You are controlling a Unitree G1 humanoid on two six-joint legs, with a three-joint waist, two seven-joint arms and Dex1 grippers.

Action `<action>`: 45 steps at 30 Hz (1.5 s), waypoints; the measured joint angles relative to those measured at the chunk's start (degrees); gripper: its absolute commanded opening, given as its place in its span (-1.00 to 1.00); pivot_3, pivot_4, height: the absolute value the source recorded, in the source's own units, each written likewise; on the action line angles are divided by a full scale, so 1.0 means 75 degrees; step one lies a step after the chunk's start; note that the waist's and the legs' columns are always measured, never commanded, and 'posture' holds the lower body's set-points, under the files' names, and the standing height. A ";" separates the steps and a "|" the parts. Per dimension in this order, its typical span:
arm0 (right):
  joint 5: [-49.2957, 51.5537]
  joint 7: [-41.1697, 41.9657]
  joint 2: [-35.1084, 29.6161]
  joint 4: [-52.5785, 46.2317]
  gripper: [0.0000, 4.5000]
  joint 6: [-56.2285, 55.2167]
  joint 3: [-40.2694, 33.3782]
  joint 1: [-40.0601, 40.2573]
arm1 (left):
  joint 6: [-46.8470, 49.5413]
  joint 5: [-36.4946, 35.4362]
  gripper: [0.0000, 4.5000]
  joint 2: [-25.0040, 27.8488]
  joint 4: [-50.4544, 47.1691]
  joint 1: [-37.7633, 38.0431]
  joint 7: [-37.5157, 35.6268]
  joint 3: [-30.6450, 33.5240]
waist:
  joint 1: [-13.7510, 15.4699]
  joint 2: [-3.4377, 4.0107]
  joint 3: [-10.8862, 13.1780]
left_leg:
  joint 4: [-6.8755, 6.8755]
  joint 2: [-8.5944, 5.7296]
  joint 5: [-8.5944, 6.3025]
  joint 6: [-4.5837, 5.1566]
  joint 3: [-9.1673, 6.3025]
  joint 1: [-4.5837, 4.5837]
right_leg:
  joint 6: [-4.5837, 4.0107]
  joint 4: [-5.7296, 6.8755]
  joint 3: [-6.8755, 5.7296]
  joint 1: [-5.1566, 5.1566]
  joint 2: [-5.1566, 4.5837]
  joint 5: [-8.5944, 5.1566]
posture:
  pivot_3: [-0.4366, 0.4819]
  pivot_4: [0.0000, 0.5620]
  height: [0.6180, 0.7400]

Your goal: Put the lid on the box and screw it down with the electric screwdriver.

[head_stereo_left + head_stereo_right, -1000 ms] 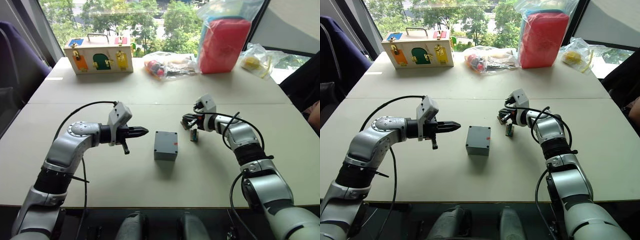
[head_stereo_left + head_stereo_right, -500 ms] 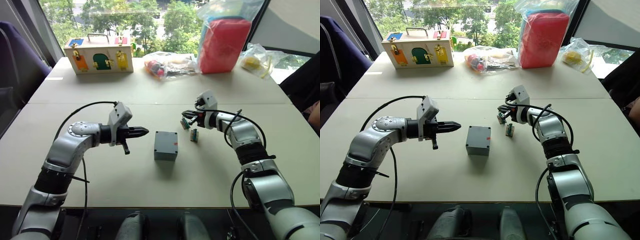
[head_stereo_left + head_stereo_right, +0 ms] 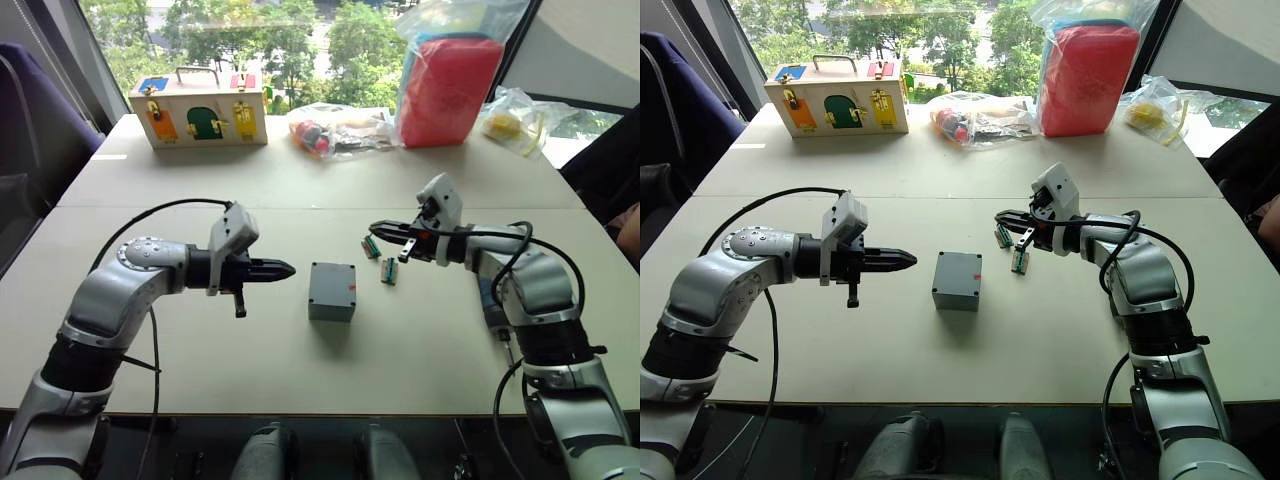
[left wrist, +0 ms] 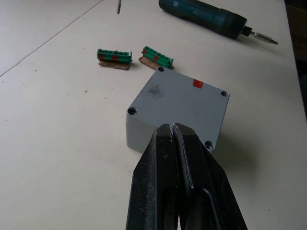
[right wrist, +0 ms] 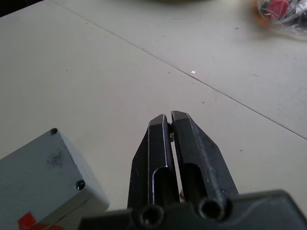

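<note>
Since the box shows a closed top face with a screw hole at each corner, I judge the lid to be seated already, and a thin seam can be made out. That leaves the driving of screws, so the coming move turns on the screwdriver.

It lies on the tabletop at about 3 o'clock from the box, well apart from it and beside the right forearm. Its long axis runs roughly along the 12-to-6 line, with the metal bit towards 6. The right arm is clearly the nearer one.

The right gripper points towards 9 o'clock, away from the tool, which sits at about 4 o'clock from its tips. Its fingers are pressed together. A tiny speck shows between the tips in the right wrist view, too small to identify. By my reading, that gripper would need to draw back and turn before it could take the tool across its barrel.

The left gripper hovers with its fingers pressed together, empty, aimed at the box, which is near at its 4 o'clock. It is well placed to steady the box.

Two green connectors lie just beyond the box at 1 o'clock, below the right gripper.
</note>
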 measured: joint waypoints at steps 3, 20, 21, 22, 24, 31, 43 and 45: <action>0.0341 -0.0053 -0.0003 -0.0678 -0.97 0.0501 0.0003 0.0468 | 0.0001 -0.0044 -1.00 0.0079 -0.0060 -0.0017 -0.0141 -0.0047 | 0.0001 0.0000 0.0000 | 0.0000 0.0000 0.0000 0.0000 -0.0001 0.0001 | -0.0001 0.0001 0.0000 0.0000 -0.0001 0.0000 | -0.05 -0.47 1.00; 0.0740 -0.0519 0.0232 -0.1368 -0.97 0.1013 0.0306 0.0776 | -0.0086 0.0077 -1.00 -0.0055 0.0208 -0.0172 -0.0169 -0.0311 | 0.0012 0.0000 0.0000 | 0.0000 -0.0001 0.0000 0.0001 -0.0001 0.0000 | -0.0001 0.0000 -0.0002 0.0000 0.0004 -0.0001 | -0.05 -0.47 1.00; 0.0740 -0.0527 0.0232 -0.1368 -0.97 0.1009 0.0310 0.0776 | -0.0089 0.0090 -1.00 -0.0056 0.0218 -0.0171 -0.0163 -0.0311 | 0.0014 0.0000 0.0000 | 0.0000 -0.0001 0.0000 0.0002 -0.0001 0.0000 | -0.0001 0.0000 -0.0001 0.0000 0.0004 -0.0001 | -0.05 -0.47 1.00; 0.0740 -0.0535 0.0232 -0.1368 -0.97 0.1004 0.0317 0.0778 | -0.0090 0.0110 -1.00 -0.0057 0.0221 -0.0171 -0.0157 -0.0311 | 0.0015 0.0000 0.0000 | 0.0001 -0.0001 0.0000 0.0002 -0.0001 0.0000 | -0.0001 0.0000 -0.0002 0.0001 0.0004 -0.0001 | -0.05 -0.47 1.00; 0.0739 -0.0546 0.0232 -0.1368 -0.97 0.0982 0.0335 0.0788 | -0.0094 0.0116 -1.00 -0.0060 0.0221 -0.0170 -0.0149 -0.0311 | 0.0016 0.0000 0.0000 | 0.0001 -0.0001 0.0000 0.0002 -0.0001 0.0000 | -0.0001 -0.0001 -0.0002 0.0001 0.0005 -0.0001 | -0.05 -0.47 1.00; 0.0723 -0.0593 0.0230 -0.1339 -0.97 0.0872 0.0455 0.0822 | -0.0107 0.0122 -1.00 -0.0080 0.0221 -0.0168 -0.0087 -0.0311 | 0.0015 0.0000 0.0000 | 0.0001 -0.0002 0.0000 0.0002 -0.0001 0.0000 | 0.0000 0.0000 -0.0003 0.0001 0.0008 -0.0001 | -0.05 -0.47 1.00; 0.0717 -0.0642 0.0194 -0.1192 -0.97 0.0748 0.0455 0.0844 | -0.0234 0.0140 -1.00 -0.0174 0.0333 -0.0164 -0.0079 -0.0311 | 0.0017 0.0000 0.0000 | 0.0003 -0.0001 0.0000 0.0002 0.0000 0.0000 | 0.0000 0.0001 -0.0003 0.0002 0.0012 -0.0001 | -0.05 -0.47 1.00; 0.0717 -0.0651 0.0184 -0.1156 -0.97 0.0713 0.0454 0.0843 | -0.0249 0.0143 -1.00 -0.0214 0.0334 -0.0164 -0.0077 -0.0311 | 0.0016 0.0000 0.0000 | 0.0003 -0.0001 0.0000 0.0002 0.0000 0.0000 | 0.0000 0.0001 -0.0003 0.0002 0.0013 -0.0001 | -0.05 -0.47 1.00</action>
